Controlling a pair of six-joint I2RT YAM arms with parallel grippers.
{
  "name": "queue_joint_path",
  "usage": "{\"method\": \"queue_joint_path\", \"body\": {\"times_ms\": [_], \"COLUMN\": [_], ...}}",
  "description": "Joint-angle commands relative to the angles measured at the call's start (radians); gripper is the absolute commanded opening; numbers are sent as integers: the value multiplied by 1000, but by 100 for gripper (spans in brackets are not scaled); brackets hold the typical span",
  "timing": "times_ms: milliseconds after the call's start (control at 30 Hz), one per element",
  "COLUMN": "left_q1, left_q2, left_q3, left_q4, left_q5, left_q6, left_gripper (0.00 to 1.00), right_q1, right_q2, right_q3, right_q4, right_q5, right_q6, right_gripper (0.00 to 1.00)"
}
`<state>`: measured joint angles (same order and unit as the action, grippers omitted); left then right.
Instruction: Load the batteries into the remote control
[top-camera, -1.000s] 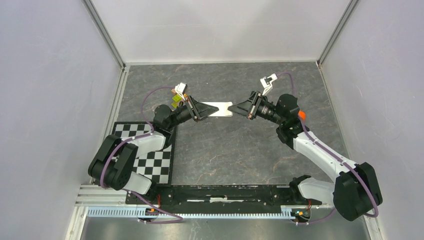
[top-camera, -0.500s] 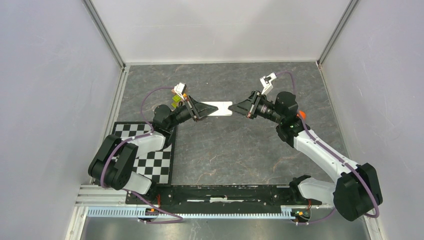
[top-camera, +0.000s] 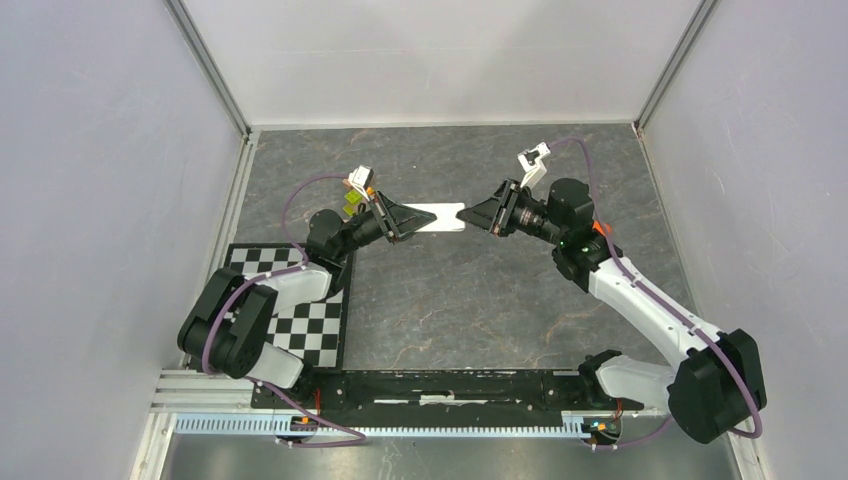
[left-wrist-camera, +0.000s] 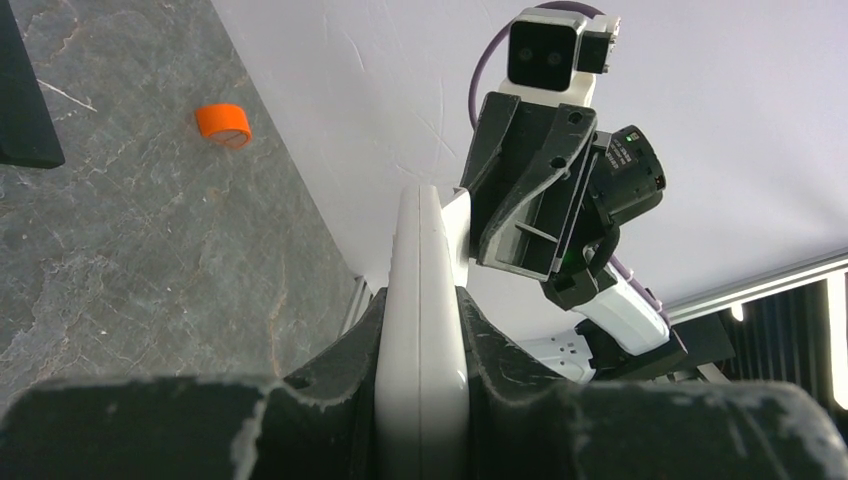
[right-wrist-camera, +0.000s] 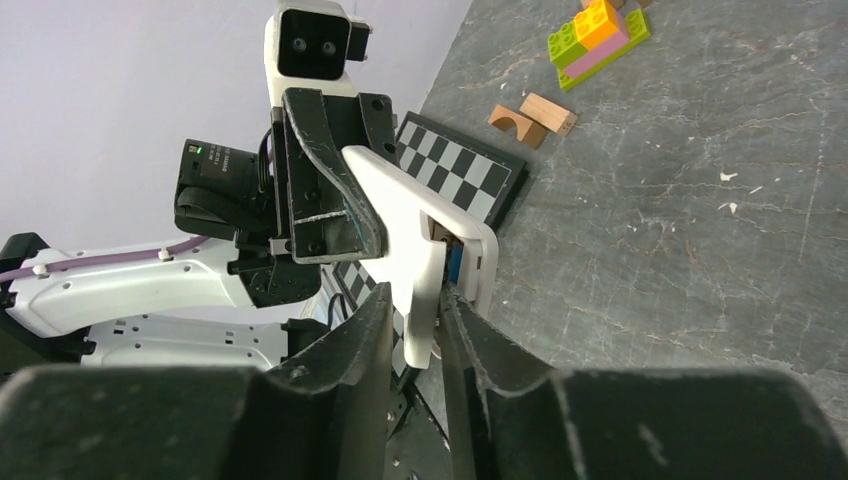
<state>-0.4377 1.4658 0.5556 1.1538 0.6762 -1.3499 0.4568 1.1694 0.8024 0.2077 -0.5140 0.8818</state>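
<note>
while left pincer (left-wrist-camera: 420, 305) pinches white remote (left-wrist-camera: 420, 240) edge-on, blue battery (right-wrist-camera: 455, 263) showing, right pincer (right-wrist-camera: 417, 300) unclear

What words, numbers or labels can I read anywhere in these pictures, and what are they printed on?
No text can be read in any view.
Small pale label on the wrist of the right arm: print too small to read.
Remote control: only plain white surfaces show, no lettering.
Checkerboard mat: black and white squares only, no characters.
</note>
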Motion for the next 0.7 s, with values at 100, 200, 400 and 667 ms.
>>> {"method": "queue_joint_path", "body": {"times_ms": [100,200,400,667], "left_q1": [-7,-6,-4,-4], "left_q2": [-10,-4,-1,-5], "left_q3": [13,9,9,17], "left_q4": [166,164,164,163], "left_q5": [-1,-10,-14,-1], "left_q6": [-70,-78,-83,-84], "left_gripper": [2,2,2,2], "right_q1": [-13,-14,-17,-18], "right_q2": [-13,-21,-41,-16], "right_q3": [20,23,22,-3], "right_q4": [-119,-124,-137,-41], "right_q5": [89,88,103,55], "right_q6": [-71,-69,-76,-45], "right_gripper": [33,35,47,59]}}
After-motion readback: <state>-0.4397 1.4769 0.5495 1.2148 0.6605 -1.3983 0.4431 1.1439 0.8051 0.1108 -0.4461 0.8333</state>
